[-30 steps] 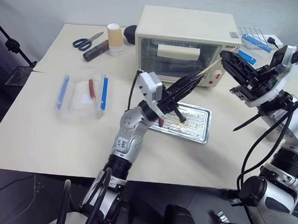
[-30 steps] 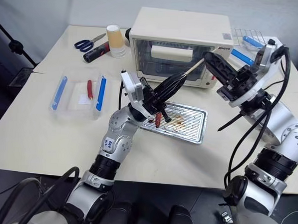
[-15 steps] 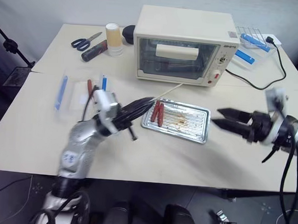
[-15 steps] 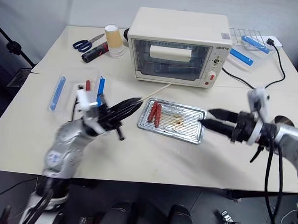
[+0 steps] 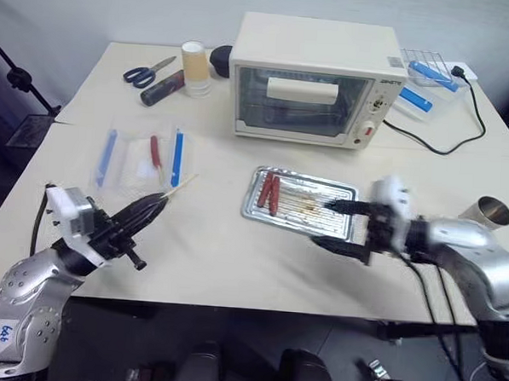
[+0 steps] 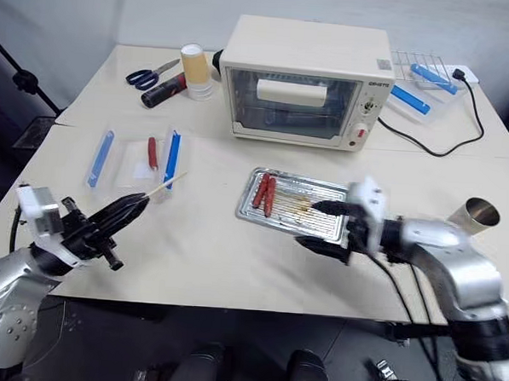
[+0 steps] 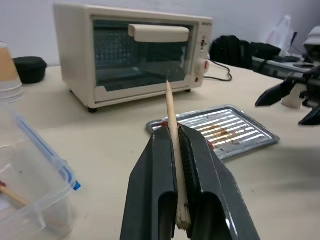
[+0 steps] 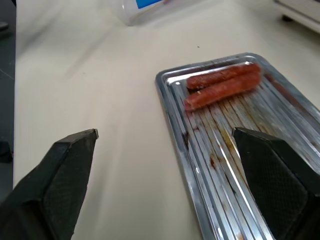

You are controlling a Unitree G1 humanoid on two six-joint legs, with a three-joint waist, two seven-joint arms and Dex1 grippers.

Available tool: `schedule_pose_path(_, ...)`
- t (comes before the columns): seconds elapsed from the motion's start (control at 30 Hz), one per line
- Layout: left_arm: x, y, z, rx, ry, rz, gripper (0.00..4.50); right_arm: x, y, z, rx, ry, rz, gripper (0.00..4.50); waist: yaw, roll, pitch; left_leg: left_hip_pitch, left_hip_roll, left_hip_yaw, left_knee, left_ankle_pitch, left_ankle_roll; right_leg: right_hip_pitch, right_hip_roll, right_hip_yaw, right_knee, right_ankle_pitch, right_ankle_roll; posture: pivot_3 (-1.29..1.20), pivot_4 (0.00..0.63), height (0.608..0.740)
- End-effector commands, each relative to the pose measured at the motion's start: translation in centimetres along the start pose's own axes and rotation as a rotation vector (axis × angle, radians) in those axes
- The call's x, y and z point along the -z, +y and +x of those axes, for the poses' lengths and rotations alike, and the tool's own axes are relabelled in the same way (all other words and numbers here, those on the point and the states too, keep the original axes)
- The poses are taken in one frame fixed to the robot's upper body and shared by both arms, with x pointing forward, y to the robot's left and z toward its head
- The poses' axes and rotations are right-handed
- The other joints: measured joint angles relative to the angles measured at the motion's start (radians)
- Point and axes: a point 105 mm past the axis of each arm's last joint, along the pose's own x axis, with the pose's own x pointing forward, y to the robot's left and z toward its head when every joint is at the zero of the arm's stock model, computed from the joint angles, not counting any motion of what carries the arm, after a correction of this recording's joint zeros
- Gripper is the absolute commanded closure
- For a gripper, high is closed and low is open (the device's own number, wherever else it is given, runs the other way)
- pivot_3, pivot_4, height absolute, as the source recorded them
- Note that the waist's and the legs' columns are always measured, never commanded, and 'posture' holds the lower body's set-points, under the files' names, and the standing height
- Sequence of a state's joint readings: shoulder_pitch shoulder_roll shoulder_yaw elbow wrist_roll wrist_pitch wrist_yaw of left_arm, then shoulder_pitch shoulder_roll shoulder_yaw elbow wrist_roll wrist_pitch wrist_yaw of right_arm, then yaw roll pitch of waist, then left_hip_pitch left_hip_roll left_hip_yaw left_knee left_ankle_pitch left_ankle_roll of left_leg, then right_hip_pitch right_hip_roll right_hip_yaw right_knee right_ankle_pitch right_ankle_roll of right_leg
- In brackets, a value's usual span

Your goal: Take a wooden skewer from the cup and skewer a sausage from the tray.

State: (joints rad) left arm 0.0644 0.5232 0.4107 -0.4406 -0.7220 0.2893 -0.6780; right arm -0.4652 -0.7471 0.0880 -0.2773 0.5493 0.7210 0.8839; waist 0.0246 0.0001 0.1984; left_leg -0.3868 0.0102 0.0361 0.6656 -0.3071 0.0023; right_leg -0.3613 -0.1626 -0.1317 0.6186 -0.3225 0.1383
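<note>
My left gripper hangs over the table's front left, shut on the wooden skewer. The skewer's pointed tip sticks out past the fingers, aimed toward the oven. The shiny ridged tray lies mid-table in front of the oven, with two red-brown sausages at its left end. My right gripper is open at the tray's right front corner, one finger over the tray, the other over the table in front. Its wide-spread fingers face the sausages. The grey metal cup stands at the table's right edge.
A cream toaster oven stands behind the tray, its cord trailing right. A clear plastic container with blue items lies to the left. Scissors, a red-black tool and a paper cup sit at the back left.
My left arm swung left and down from above the tray to the front left, keeping the skewer. My right gripper let go of the skewer, opened and dropped to the tray's right end.
</note>
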Motion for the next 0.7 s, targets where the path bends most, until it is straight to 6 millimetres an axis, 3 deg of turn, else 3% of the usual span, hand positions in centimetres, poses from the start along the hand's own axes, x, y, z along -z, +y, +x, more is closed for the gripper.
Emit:
schedule_pose_path(0.03, -1.0, -0.3, -0.1, -0.008, -0.031, 0.02, 4.5, -1.2, -0.3, 2.0, 0.068, -0.018, 0.023, 0.01, 0.002, -0.001, -0.001, 0.0, 0.0, 0.0, 0.0, 0.0, 0.0, 0.0, 0.001, -0.001, 0.0, 0.0, 0.0, 0.0, 0.15, 0.74)
schedule_pose_path(0.2, -0.9, -0.6, 0.4, -0.016, -0.042, 0.008, 4.5, -1.8, -2.9, 6.1, 0.275, -0.012, -0.003, 0.01, -0.005, -0.002, -0.001, -0.001, -0.003, 0.002, 0.0, 0.0, 0.0, -0.001, 0.001, 0.0, 0.0, 0.0, 0.0, 0.0, 0.15, 0.74)
schedule_pose_path(0.4, -0.9, -0.8, 0.7, -0.018, -0.049, 0.0, 4.5, -1.8, -3.7, 7.7, 0.356, 0.006, 0.007, 0.01, -0.006, -0.002, -0.001, -0.004, -0.005, 0.003, -0.001, 0.0, -0.001, -0.006, 0.001, 0.001, 0.002, 0.0, -0.001, 0.0, 0.15, 0.74)
schedule_pose_path(0.7, -0.8, -0.9, 1.1, -0.013, -0.056, -0.007, 4.5, -0.9, -4.7, 8.0, 0.42, 0.042, -0.013, 0.01, -0.021, -0.002, -0.001, -0.004, -0.005, 0.005, -0.002, 0.0, -0.001, -0.008, 0.001, 0.003, 0.004, 0.0, -0.001, 0.0, 0.15, 0.74)
